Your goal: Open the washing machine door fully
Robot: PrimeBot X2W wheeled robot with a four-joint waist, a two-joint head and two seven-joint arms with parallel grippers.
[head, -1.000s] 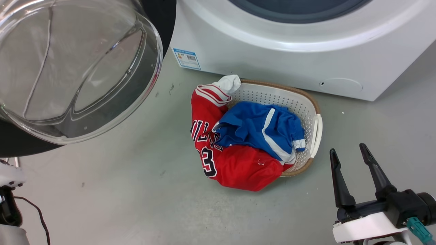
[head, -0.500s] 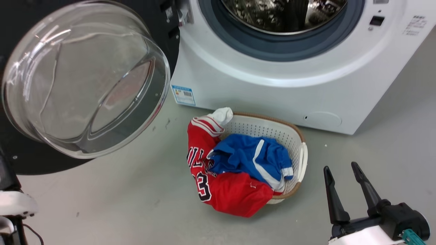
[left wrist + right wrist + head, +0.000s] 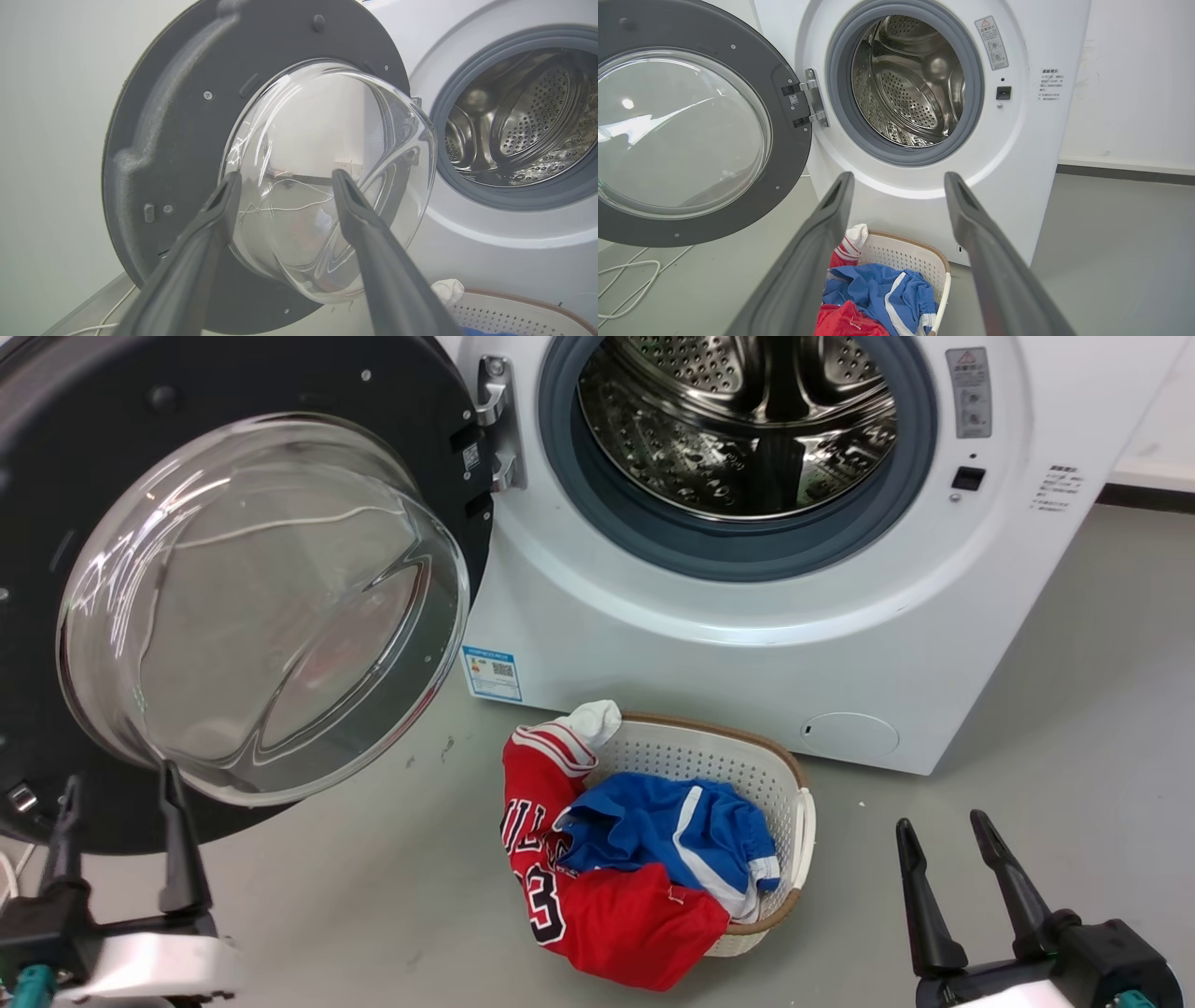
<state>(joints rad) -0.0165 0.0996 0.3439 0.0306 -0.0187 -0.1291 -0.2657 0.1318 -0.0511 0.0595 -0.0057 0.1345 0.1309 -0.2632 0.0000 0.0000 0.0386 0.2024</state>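
Two dark long-fingered claws nearest: left gripper [image 3: 119, 779] and right gripper [image 3: 941, 823], both spread apart and empty. Just beyond the left one hangs the large round glossy black washing machine door [image 3: 261, 607] with its clear bulging glass bowl, swung out on the metal hinge [image 3: 495, 420], seemingly almost fully open. Press the black rim, never the glass. Push slowly and stop at resistance. Steer clear of the white perforated laundry basket [image 3: 709, 761]. Farthest, the big white boxy washing machine [image 3: 709, 653], its perforated steel drum [image 3: 738, 420] exposed.
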